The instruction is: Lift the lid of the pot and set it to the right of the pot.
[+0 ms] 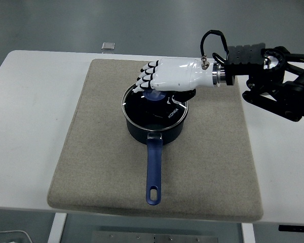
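- On my feed the only writing I can read is "KONKA", in white letters on the glass pot lid (159,107), near its right front edge.
- The lid sits on the dark blue pot (154,126), flat, its rim resting on the pot's edge.
- The pot stands on the far middle part of a beige mat (91,152), and its blue handle (152,172) points toward the near edge, with a hanging hole at the end.
- My right hand (162,78) reaches in from the right over the lid; its white fingers (144,78) are curled down around the blue knob (154,94), pinching it from above.
- The black arm (273,76) behind it carries a looped cable at the wrist.
- The mat lies on a white tabletop (25,126), covering most of its middle.
- A small pale square object (108,46) sits at the tabletop's far edge.
- Beyond the tabletop I see plain grey floor (91,20).
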Motion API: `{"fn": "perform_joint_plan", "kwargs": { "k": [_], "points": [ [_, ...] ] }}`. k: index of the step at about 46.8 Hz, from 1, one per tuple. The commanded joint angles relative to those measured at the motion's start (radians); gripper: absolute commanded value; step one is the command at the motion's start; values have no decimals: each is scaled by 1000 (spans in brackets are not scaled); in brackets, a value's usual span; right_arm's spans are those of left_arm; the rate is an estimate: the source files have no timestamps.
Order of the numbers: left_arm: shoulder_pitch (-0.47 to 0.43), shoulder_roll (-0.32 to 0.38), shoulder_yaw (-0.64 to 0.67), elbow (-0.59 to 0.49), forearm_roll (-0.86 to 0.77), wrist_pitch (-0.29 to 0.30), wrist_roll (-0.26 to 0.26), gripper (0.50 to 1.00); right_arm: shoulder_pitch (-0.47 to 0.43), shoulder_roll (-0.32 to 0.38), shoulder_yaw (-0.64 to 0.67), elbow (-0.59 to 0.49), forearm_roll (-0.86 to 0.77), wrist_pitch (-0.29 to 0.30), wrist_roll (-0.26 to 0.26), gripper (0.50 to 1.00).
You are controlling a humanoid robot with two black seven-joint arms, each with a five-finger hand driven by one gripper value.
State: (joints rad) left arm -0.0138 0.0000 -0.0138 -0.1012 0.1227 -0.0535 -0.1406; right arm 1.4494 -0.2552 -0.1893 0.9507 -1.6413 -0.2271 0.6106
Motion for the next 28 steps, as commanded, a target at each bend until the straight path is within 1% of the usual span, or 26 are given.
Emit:
{"fn": "perform_joint_plan", "kwargs": {
  "k": [1,6,8,10,12,14,16,20,22,25,28],
  "points": [
    [0,0,0,0,0,0,1,1000,-1,7,-1,0,0,0,0,891],
    [0,0,0,0,0,0,-1,1000,-1,7,-4,-1,1,3,0,883],
    [0,0,0,0,0,0,-1,1000,-1,7,-4,-1,3,6,0,856],
    [0,0,0,0,0,0,-1,1000,-1,7,-4,-1,5,12,0,801],
    [0,0,0,0,0,0,1,1000,-1,7,-4,-3,12,17,0,781],
    [0,0,0,0,0,0,-1,1000,-1,7,-4,-6,12,23,0,748],
    [0,0,0,0,0,0,-1,1000,-1,7,-2,-12,12,28,0,736],
    [0,0,0,0,0,1,-1,1000,-6,11,-2,-23,14,28,0,731],
    [0,0,0,0,0,1,1,1000,-7,13,-2,-23,14,29,0,717],
    [0,0,0,0,0,0,-1,1000,-9,14,-2,-24,14,35,0,682],
    [0,0,0,0,0,0,-1,1000,-9,14,1,-24,15,49,0,619]
  ]
}}
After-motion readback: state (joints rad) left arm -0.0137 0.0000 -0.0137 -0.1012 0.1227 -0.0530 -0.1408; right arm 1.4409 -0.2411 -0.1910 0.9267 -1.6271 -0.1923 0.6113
